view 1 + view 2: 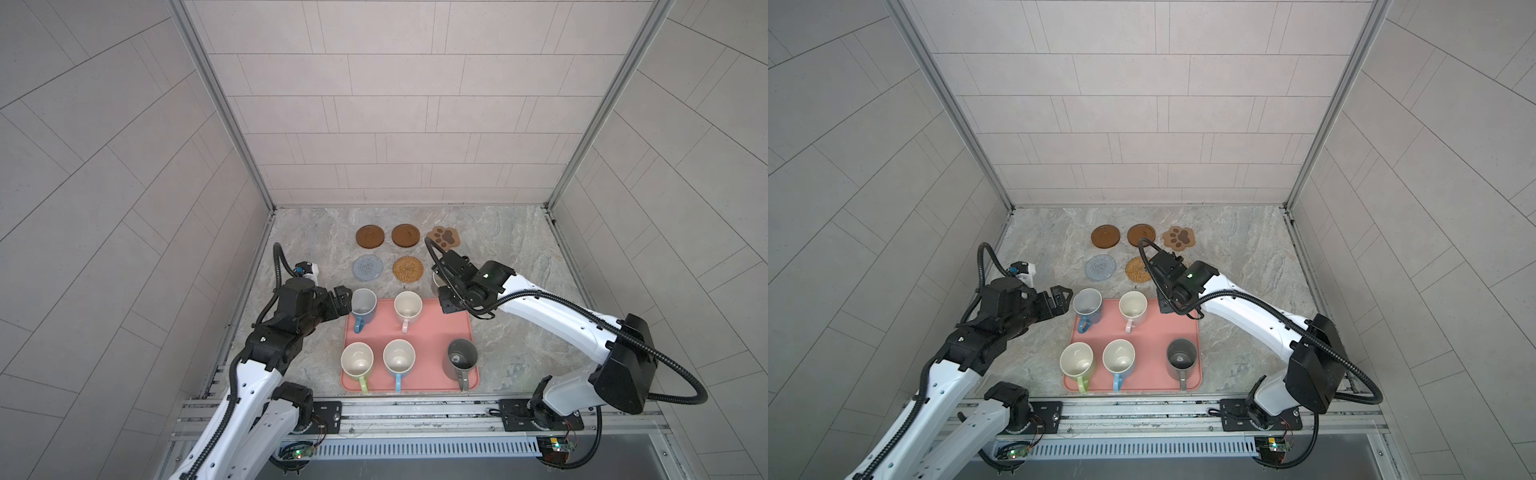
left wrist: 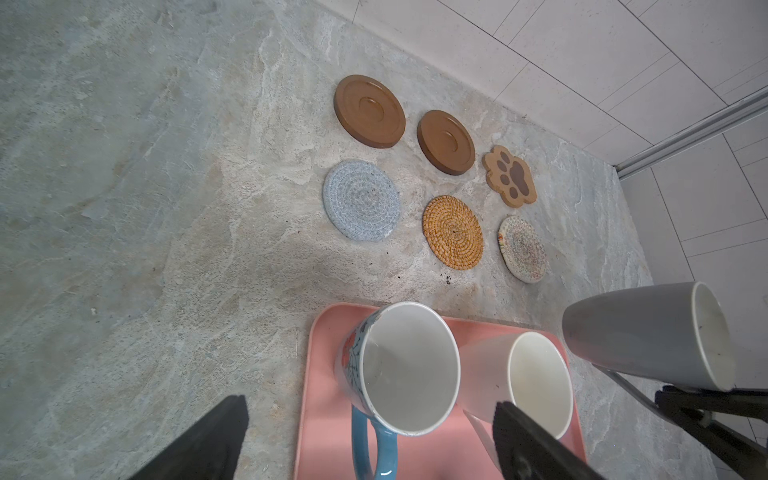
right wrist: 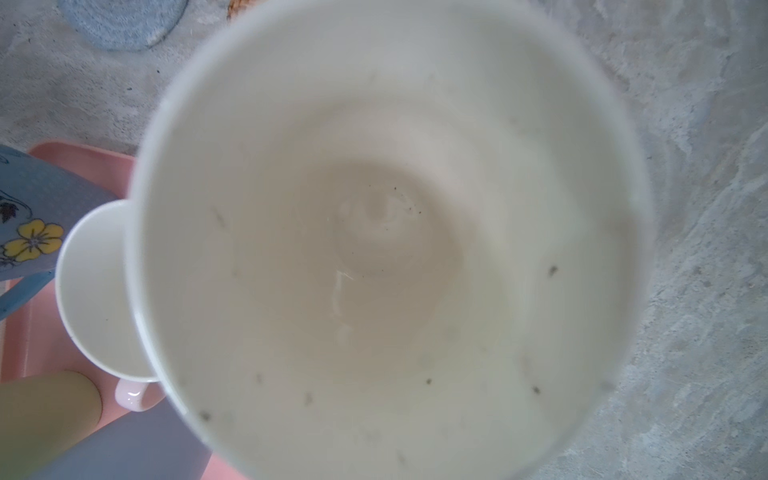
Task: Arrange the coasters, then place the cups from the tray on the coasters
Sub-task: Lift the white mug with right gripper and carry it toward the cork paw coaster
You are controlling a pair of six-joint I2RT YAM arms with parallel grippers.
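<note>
- No lettering, numerals, brand marks or labels are legible in any view, from my wrist cameras or from overhead.
- The only marks are pictorial. The tan paw-shaped coaster, far right in the coaster group, carries a dark brown paw print with no words.
- The blue mug, at the far left corner of the tray, has a yellow flower with dark leaf outlines painted on its side. No writing accompanies it.
</note>
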